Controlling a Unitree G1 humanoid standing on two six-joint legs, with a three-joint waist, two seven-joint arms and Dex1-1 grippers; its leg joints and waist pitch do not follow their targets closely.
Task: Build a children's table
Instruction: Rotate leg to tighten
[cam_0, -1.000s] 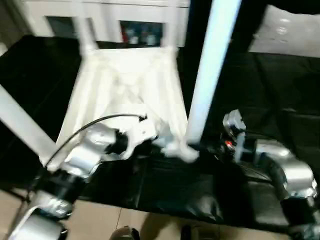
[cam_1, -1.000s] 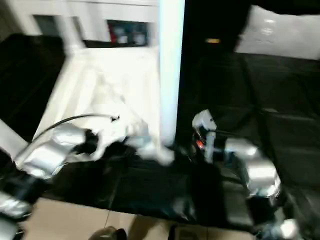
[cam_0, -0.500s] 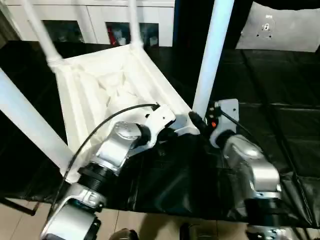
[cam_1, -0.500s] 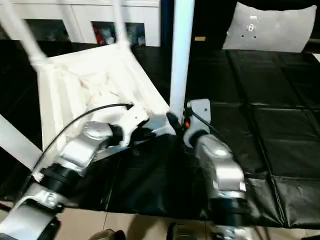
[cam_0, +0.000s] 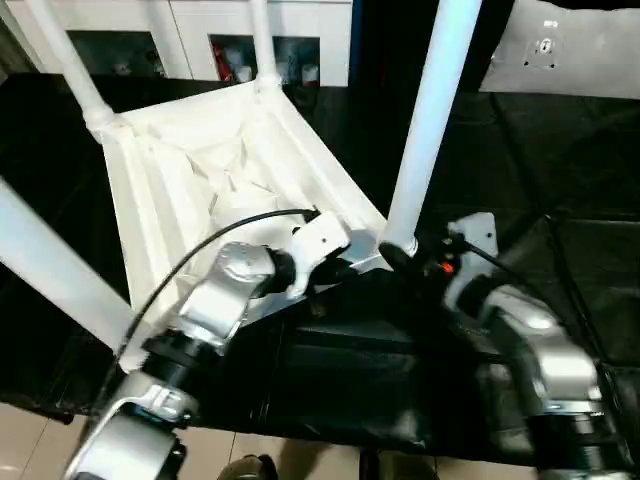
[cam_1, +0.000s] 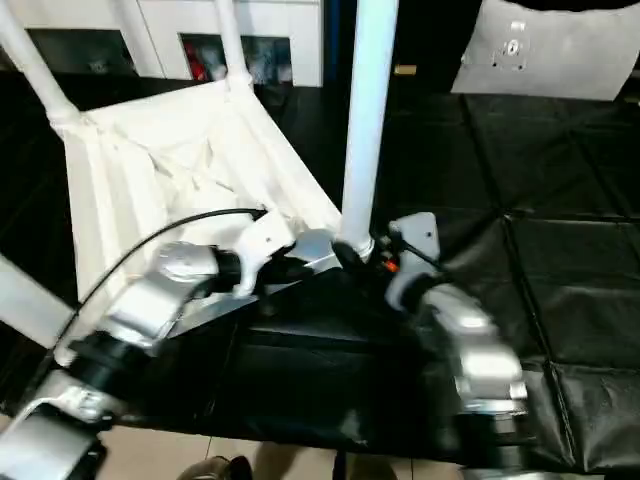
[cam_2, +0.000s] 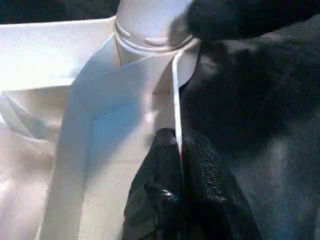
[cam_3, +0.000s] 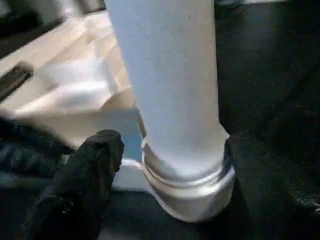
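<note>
L gripper (cam_2: 176, 165) pinches the near rim of the upturned white table (cam_0: 200, 170) on the black mat (cam_0: 560, 180). R gripper (cam_3: 165, 180), fingers apart, straddles the base of the near-right leg (cam_0: 430, 110). 3 other legs stand in their corner sockets.

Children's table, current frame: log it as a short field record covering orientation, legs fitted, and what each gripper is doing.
table: children's table upside down on black cloth, ribbed underside up
legs: four legs seated in corner sockets, nearest leg upright
left gripper: jaws shut on the tabletop rim beside the near socket
right gripper: jaws either side of the nearest leg's base
background: white cabinet
</note>
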